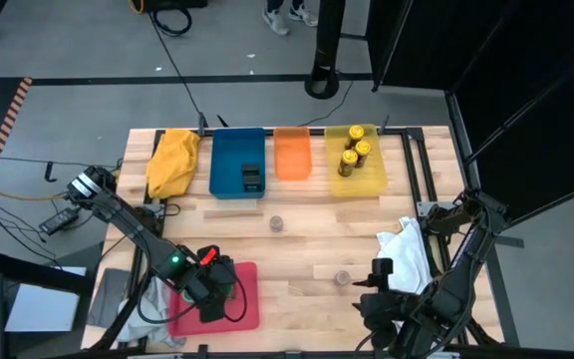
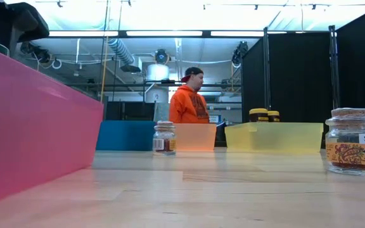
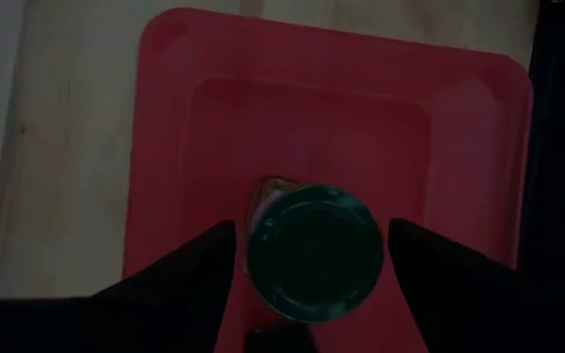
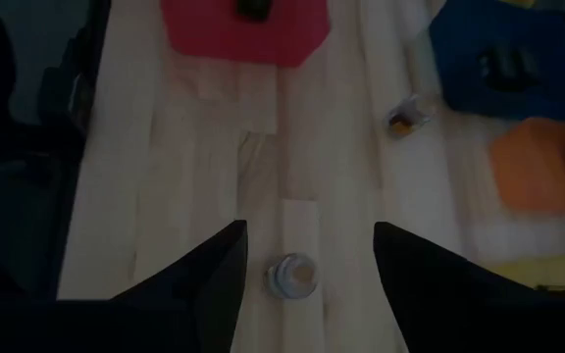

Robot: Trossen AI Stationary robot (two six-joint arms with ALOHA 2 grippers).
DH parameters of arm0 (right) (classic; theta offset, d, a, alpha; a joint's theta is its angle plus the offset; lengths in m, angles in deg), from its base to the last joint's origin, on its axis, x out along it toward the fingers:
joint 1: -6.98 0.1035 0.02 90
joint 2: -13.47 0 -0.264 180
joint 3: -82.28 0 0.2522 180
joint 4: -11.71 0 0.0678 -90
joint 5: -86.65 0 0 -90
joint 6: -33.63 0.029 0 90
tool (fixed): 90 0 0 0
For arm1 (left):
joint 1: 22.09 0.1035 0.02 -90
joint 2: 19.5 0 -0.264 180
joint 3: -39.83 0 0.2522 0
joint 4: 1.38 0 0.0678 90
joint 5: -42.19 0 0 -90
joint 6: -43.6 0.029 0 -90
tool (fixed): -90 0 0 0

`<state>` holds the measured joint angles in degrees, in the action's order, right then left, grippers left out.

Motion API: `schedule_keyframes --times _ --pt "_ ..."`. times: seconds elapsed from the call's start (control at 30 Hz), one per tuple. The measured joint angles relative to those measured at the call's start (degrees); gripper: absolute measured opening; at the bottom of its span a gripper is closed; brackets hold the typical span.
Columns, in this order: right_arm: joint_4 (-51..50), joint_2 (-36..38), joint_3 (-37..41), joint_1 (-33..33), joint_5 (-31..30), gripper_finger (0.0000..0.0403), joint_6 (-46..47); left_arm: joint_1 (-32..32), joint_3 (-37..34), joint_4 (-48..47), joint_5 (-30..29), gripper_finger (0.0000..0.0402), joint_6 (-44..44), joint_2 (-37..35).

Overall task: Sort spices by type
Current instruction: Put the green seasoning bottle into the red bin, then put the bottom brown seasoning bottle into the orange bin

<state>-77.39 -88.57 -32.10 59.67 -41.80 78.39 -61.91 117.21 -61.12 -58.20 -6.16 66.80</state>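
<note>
Green-lidded jar [image 3: 314, 252] upright in red tray [image 3: 479, 118] between part-open fingers of left gripper [image 3: 312, 257], unheld; probably light, rigid, smooth-sided, best gripped across its lid.

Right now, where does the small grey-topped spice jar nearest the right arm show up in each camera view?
High: grey-topped jar on bare wood by the right claw.
Low: far right, foreground.
Left wrist: not in it.
Right wrist: between the fingers.
Shared landmark: red tray.
</note>
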Motion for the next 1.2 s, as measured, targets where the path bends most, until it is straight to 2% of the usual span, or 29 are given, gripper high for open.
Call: schedule_keyframes --times 0.17,0.5,0.67,0.87,1.03,1.2 --pt "-0.3 0.0 0.0 -0.1 -2.6 0.0246 -1.0 0.0 0.0 0.6 2.1 0.0276 2.0 0.0" --pt "-0.6 0.0 0.0 -2.7 -2.7 0.03 -2.4 0.0 0.0 2.0 4.8 0.0276 4.3 0.0" --pt "-0.9 0.0 1.9 -4.6 -2.5 0.031 -2.4 0.0 0.5 3.3 7.9 0.0276 4.9 0.0" --pt "-1.7 0.0 8.6 -8.3 3.1 0.0307 -0.6 0.0 3.8 2.7 8.5 0.0276 8.1 0.0" --pt "-1.4 0.0 12.9 -11.4 6.0 0.0309 1.6 0.1 5.3 2.6 4.8 0.0276 12.0 -0.1" --pt "-1.2 0.0 14.7 -12.8 8.5 0.0307 1.7 2.1 5.3 0.2 4.5 0.0276 13.2 -0.1"
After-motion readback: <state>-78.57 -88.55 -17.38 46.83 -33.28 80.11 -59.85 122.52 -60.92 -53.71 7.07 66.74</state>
